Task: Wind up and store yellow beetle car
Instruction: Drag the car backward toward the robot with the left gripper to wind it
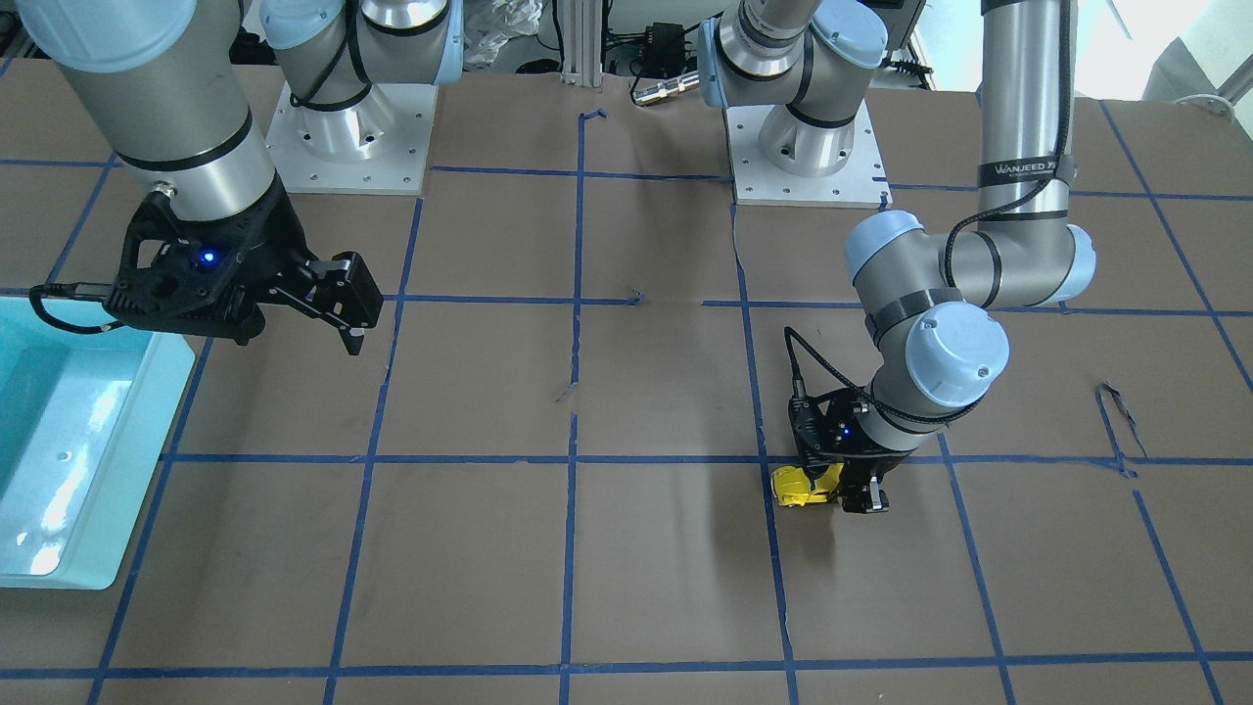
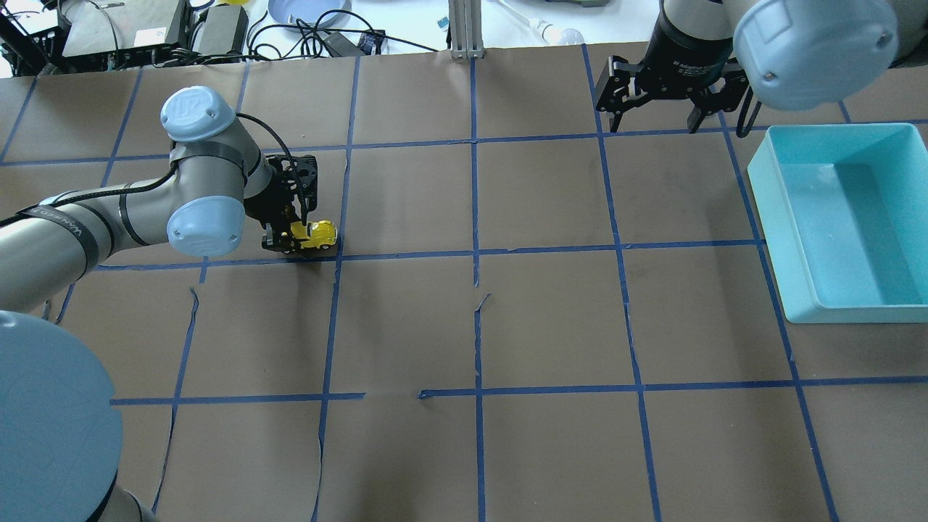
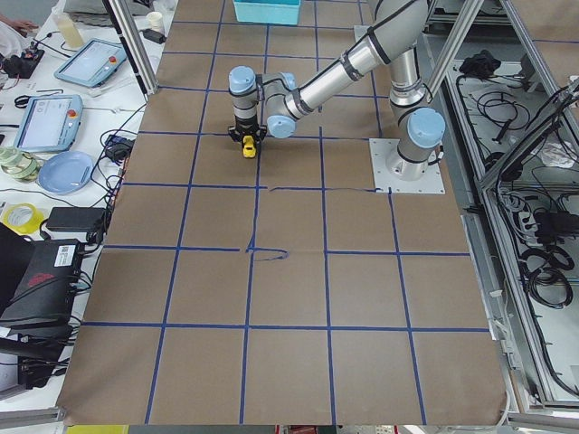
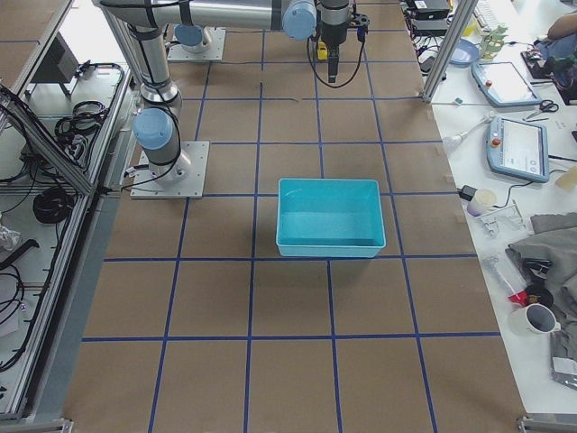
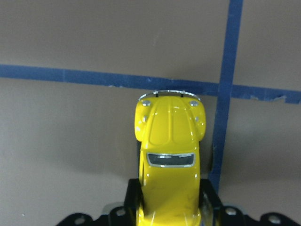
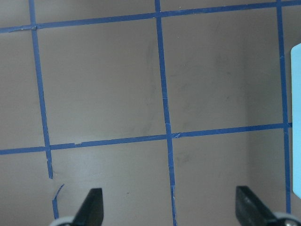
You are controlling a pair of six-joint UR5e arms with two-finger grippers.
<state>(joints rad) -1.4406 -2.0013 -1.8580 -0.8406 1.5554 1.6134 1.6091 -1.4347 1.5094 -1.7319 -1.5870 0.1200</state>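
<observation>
The yellow beetle car (image 2: 321,233) sits on the brown table by a blue tape line on my left side. It also shows in the front view (image 1: 795,487), the left side view (image 3: 249,148) and the left wrist view (image 5: 170,141), nose pointing away from the wrist. My left gripper (image 2: 293,236) reaches down and is shut on the car's rear half, with a finger on each side (image 5: 170,188). My right gripper (image 2: 652,123) is open and empty. It hangs above the table near the teal bin, with both fingertips in the right wrist view (image 6: 169,200).
A teal rectangular bin (image 2: 768,217) stands on my right side and looks empty (image 4: 329,248); it also shows in the front view (image 1: 166,392). Blue tape lines grid the brown table. Both arm bases are bolted on the robot's side (image 1: 352,137).
</observation>
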